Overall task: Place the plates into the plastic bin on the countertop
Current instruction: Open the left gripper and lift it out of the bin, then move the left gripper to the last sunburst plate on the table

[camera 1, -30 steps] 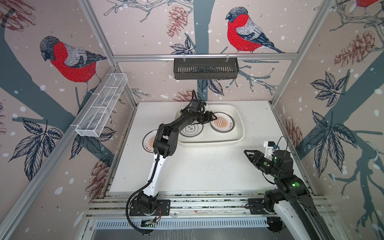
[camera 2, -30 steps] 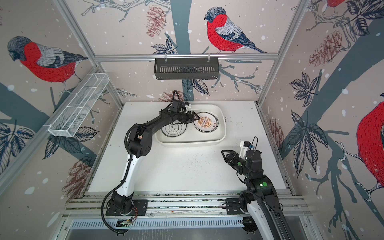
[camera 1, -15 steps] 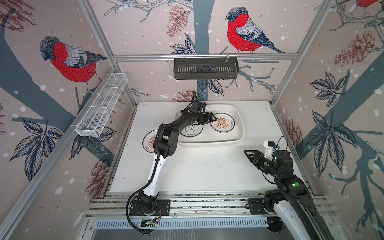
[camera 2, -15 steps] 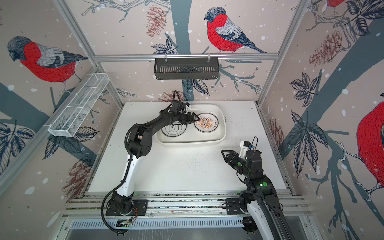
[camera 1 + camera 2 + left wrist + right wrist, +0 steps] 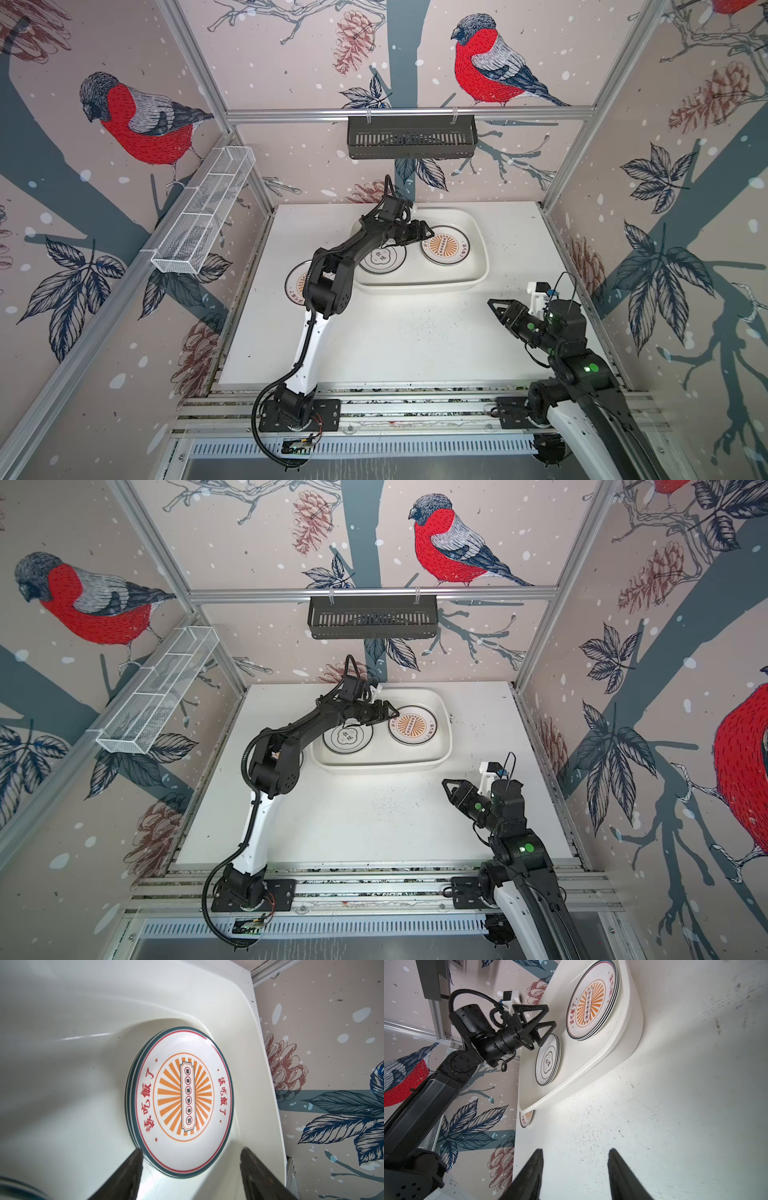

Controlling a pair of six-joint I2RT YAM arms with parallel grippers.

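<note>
The white plastic bin [image 5: 419, 287] [image 5: 382, 765] sits at the back of the countertop [image 5: 415, 340]. Inside it lie two stacks of plates: a sunburst stack [image 5: 444, 246] [image 5: 412, 726] [image 5: 182, 1097] [image 5: 591, 1001] and a quatrefoil stack [image 5: 382, 261] [image 5: 347, 738] [image 5: 548, 1061]. Another sunburst plate [image 5: 295, 286] [image 5: 526, 1119] lies on the countertop left of the bin, half hidden by the left arm. My left gripper [image 5: 428, 232] [image 5: 392, 712] [image 5: 191, 1150] [image 5: 551, 1017] hovers open and empty over the bin, at the sunburst stack's left edge. My right gripper [image 5: 493, 302] [image 5: 447, 782] [image 5: 575, 1150] is open and empty over bare countertop.
A black slatted basket [image 5: 411, 137] hangs on the back wall. A white wire-mesh basket [image 5: 203, 216] hangs on the left wall. Aluminium rails [image 5: 415, 401] run along the front edge, where both arm bases are bolted. Dark specks dot the countertop.
The left gripper's jaws have spread slightly wider over the bin. The right arm has not moved.
</note>
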